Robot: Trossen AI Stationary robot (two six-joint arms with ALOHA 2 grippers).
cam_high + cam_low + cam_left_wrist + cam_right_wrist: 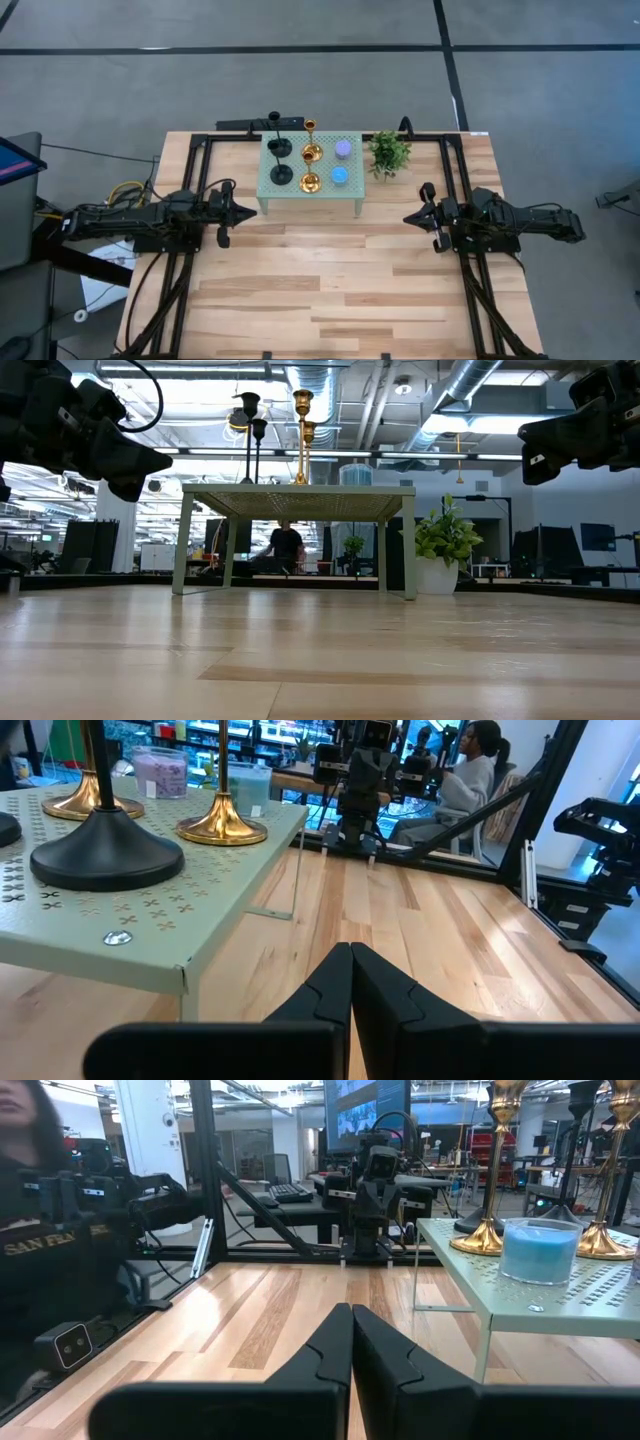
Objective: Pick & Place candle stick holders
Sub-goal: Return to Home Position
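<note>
On the pale green shelf point(352, 192) we find all four candle stick holders point(282, 172) upright: black pair point(275, 147) at its left end, gold pair point(311, 153) at its middle. Off the shelf's front-left corner hovers the left gripper point(248, 211), fingers pressed together, empty; the right gripper point(408, 217), likewise closed, off its front-right corner.

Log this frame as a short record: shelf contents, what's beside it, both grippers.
surface: green shelf on wooden table
on shelf: two black candle stick holders, two gold candle stick holders, purple candle, blue candle
beside shelf: potted plant, on table
left gripper: jaws shut, empty, clear of shelf
right gripper: jaws shut, empty, clear of shelf
</note>
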